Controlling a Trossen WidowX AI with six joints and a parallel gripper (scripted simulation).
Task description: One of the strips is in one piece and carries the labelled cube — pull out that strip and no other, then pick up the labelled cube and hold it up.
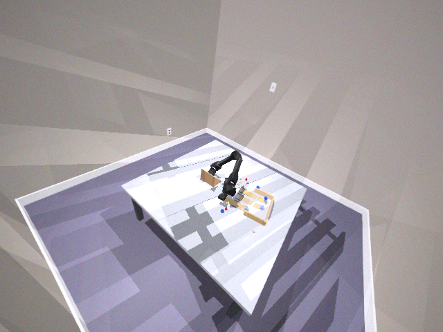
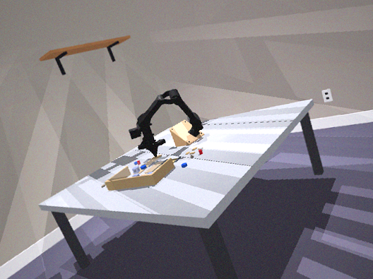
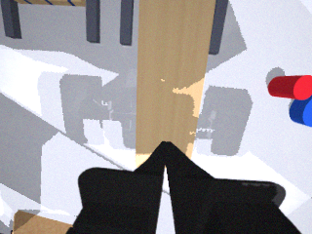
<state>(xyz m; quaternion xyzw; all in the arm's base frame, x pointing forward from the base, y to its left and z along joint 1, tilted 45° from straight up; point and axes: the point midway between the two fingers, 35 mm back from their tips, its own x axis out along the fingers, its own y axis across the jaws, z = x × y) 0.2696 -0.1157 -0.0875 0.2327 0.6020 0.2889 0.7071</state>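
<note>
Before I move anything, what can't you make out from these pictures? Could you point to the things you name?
- Labelled cube: too small to single out in the top or exterior view.
- Wooden strip (image 3: pixel 171 63): far end cut off by the wrist view's top edge.
- Blue cylinder (image 3: pixel 303 114): cut off by the wrist view's right edge.
- Whether the gripper (image 3: pixel 166 145) touches the strip: its fingertips hide that spot.

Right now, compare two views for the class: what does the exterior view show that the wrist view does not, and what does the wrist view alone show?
Only exterior: the brown wall shelf, the wall outlet and the dark table legs.

Only wrist: blue lines on a wooden strip's surface at the top left, and the red cylinder touching or overlapping the blue cylinder; the exterior view is too coarse to settle this.

Both: the closed black gripper and the white tabletop.
</note>
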